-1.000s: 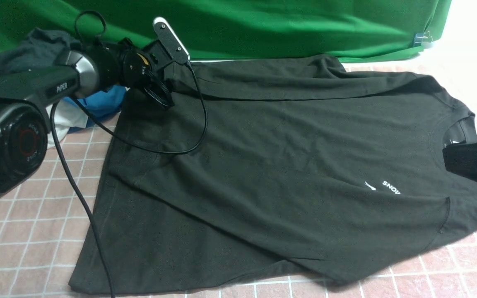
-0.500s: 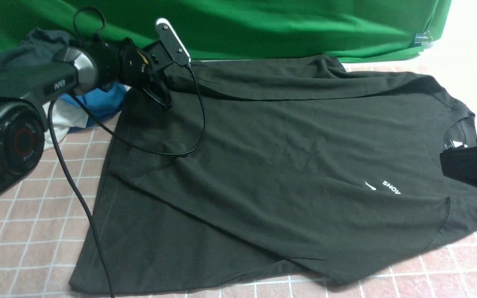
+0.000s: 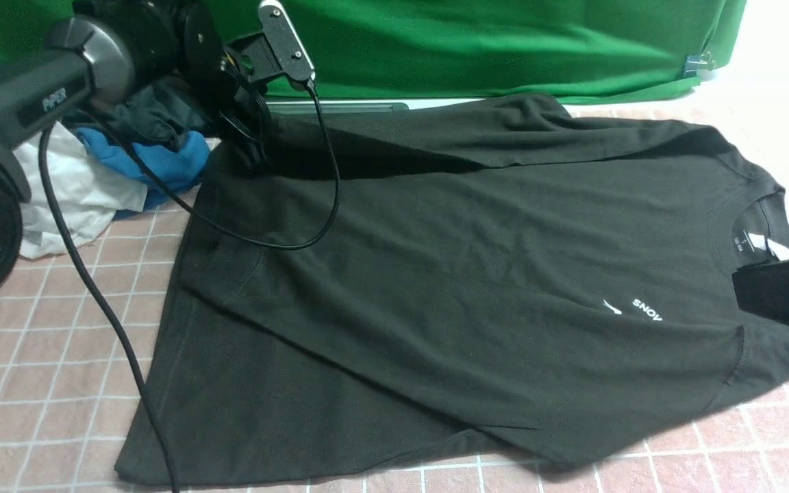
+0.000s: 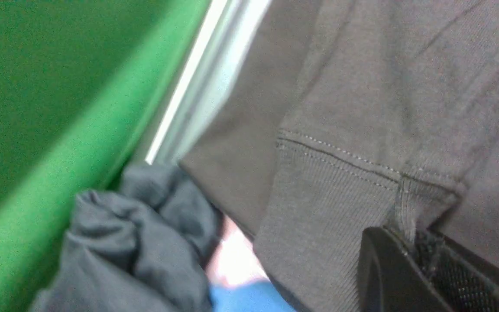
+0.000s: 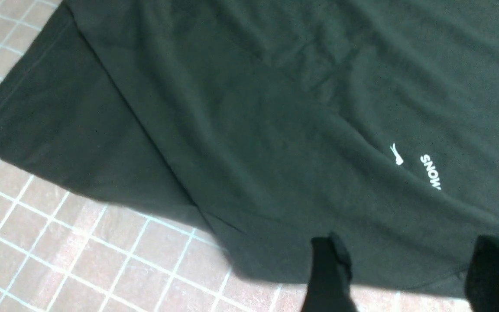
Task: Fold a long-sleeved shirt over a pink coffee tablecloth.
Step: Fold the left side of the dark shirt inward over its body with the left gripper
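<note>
**Pinching the sleeve cuff at the far left corner**

Gripping the ribbed cuff (image 4: pixel 327 199) of the long-sleeved shirt (image 3: pixel 477 274), my left jaws are closed tight. In the left wrist view the fabric runs in beside a black finger (image 4: pixel 383 277). My left arm (image 3: pixel 59 96) reaches toward the far left corner of the counter, and its cable (image 3: pixel 93 294) loops over the shirt's hem end. The sleeve (image 3: pixel 470 137) I hold runs along the far edge of the counter. Its cuff end is raised off the shirt's body, with a dark shadow under it.

The shirt lies spread flat on the pink coffee tablecloth (image 3: pixel 38 383), which covers the counter. Its hem points to the left edge and its collar to the right edge. The neck tag (image 3: pixel 774 246) shows white inside the collar, and the white print (image 3: pixel 646 309) sits on the chest, nearer the right edge. At the near edge a lower layer of the shirt juts out toward the near left corner.

My right jaws stand open and hold nothing. They hang high above the shirt beside the collar, at the right edge of the counter. In the right wrist view the two fingers (image 5: pixel 327 273) are well apart, with shirt and grid cloth showing between them.

A pile of clothes (image 3: pixel 127 157), blue, white and dark grey, sits at the far left corner, just beside the cuff. The green backdrop (image 3: pixel 504 41) hangs behind the far edge.
</note>
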`<state>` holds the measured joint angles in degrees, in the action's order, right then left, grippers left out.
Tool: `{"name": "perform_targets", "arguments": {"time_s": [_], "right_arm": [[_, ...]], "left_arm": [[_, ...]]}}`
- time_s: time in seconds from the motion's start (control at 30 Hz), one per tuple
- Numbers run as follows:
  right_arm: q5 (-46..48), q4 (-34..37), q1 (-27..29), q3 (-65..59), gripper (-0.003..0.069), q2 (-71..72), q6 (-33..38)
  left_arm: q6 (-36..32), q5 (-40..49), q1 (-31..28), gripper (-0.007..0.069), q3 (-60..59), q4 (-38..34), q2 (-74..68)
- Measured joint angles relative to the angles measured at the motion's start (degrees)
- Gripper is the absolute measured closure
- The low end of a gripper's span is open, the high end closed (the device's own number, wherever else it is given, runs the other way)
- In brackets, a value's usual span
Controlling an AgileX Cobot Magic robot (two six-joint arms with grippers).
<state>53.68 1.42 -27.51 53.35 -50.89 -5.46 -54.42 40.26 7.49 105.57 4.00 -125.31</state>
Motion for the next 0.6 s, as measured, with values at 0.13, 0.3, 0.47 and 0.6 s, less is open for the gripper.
{"name": "perform_targets", "arguments": {"time_s": [0.13, 0.3, 0.47, 0.6], "right_arm": [[0.32, 0.0, 0.0, 0.0, 0.0253, 0.0, 0.04], [0.38, 0.0, 0.0, 0.0, 0.0253, 0.0, 1.35], [0.72, 0.0, 0.0, 0.0, 0.0253, 0.0, 2.28], [0.72, 0.0, 0.0, 0.0, 0.0253, 0.0, 2.9]], "left_arm": [[0.11, 3.08, 0.41, 0.0587, -4.91, 0.58, 4.27], [-3.27, -2.01, 1.85, 0.0587, -17.85, 2.13, 11.92], [-5.73, -9.58, 2.8, 0.0587, -31.14, 3.24, 18.32], [-5.78, -11.32, 2.87, 0.0585, -37.35, 4.08, 20.61]]}}
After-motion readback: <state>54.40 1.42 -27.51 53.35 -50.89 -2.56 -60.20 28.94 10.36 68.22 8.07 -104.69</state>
